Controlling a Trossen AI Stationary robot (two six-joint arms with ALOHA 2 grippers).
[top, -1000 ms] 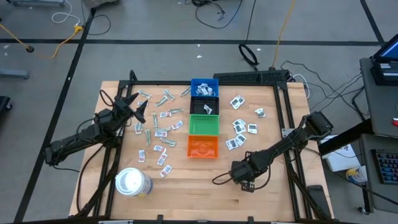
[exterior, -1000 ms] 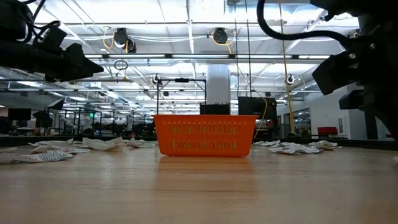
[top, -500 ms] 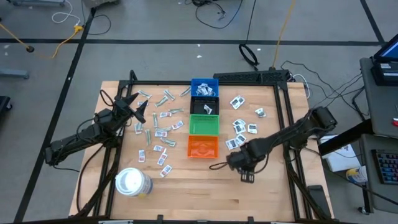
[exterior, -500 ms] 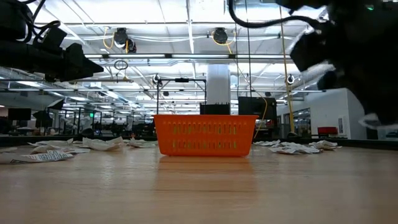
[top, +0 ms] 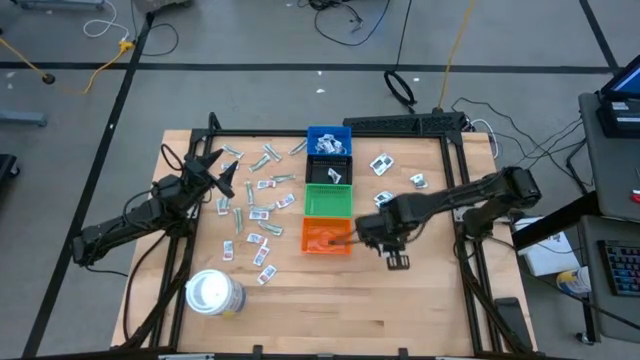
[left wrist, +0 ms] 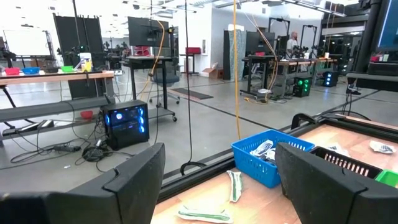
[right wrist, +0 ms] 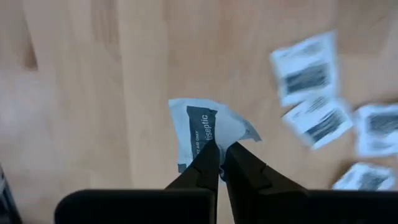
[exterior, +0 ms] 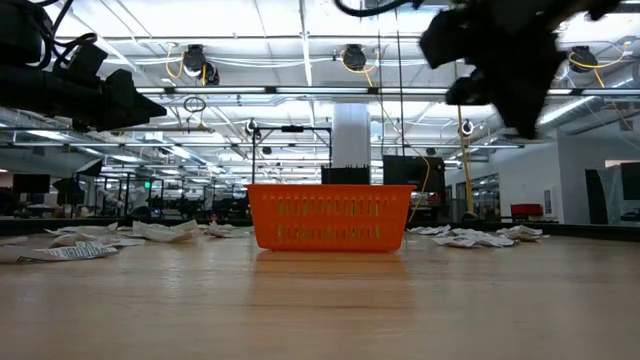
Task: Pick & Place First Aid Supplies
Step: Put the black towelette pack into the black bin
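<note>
My right gripper point(right wrist: 221, 149) is shut on a white square packet point(right wrist: 205, 130) with dark-blue print. In the high view it point(top: 347, 238) hovers at the right edge of the orange bin point(top: 326, 236). Other white squares point(top: 385, 215) lie flat on the table to the right of the bins. Strips and pale green-grey wrappers point(top: 255, 205) lie scattered left of them. My left gripper point(top: 222, 172) waits open above that left scatter, and its wrist view point(left wrist: 217, 180) looks toward the blue bin point(left wrist: 270, 152). My right gripper pinches the white packet by its lower edge point(right wrist: 214, 142) between the two fingertips, coming from above and pointing down. The packet is lifted clear of the table and sticks out beyond the fingertips, slightly creased.
Blue point(top: 329, 141), black point(top: 329, 168), green point(top: 328, 200) and orange bins stand in a column at the table's middle. A large white tub point(top: 213, 293) stands near the near-left corner. Bare wood point(top: 400, 300) stretches along the near edge.
My right gripper has travelled from the near-right part of the table toward the far edge and the left, up to the orange bin, rising as it went and carrying the white packet. It went from slightly open to shut.
</note>
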